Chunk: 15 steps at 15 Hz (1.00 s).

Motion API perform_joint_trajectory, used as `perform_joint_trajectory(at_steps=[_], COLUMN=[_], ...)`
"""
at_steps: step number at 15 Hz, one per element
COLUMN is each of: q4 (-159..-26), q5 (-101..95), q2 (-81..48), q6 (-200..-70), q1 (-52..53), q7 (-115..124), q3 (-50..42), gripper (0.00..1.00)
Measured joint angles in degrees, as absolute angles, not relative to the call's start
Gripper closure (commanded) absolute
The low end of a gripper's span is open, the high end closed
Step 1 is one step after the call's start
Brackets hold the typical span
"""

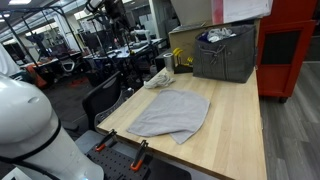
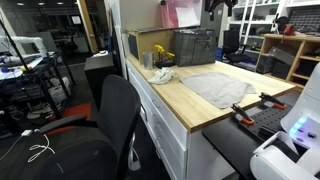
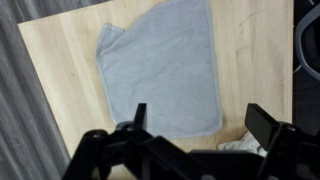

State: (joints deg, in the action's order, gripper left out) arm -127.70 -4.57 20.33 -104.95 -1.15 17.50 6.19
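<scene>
The wooden bench (image 1: 240, 120) carries a grey storage bin (image 1: 225, 52) at its far end. The grey cloth (image 3: 165, 65) lies flat mid-bench, with bare wood bordering it up to the bench edges. The fingers (image 3: 139, 116) hang above one hem of the cloth, spread wide, gripping nothing.

Grey cloth (image 1: 170, 115) flat on wooden table (image 1: 240, 130), grey bin (image 1: 225, 52) behind, well apart

Even overhead light, soft low-detail pictures.
My gripper (image 3: 198, 135) blurs dark along the wrist view's bottom edge; the towel (image 3: 165, 65) casts barely a shadow.
</scene>
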Motion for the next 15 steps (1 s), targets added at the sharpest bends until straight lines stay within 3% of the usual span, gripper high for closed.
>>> perform_joint_trajectory(at_steps=[15], q4=[-114.46], q5=[-6.14], q2=[-10.42], q6=[-106.79], q1=[0.43], q7=[20.58], q3=[4.00], gripper=[0.00])
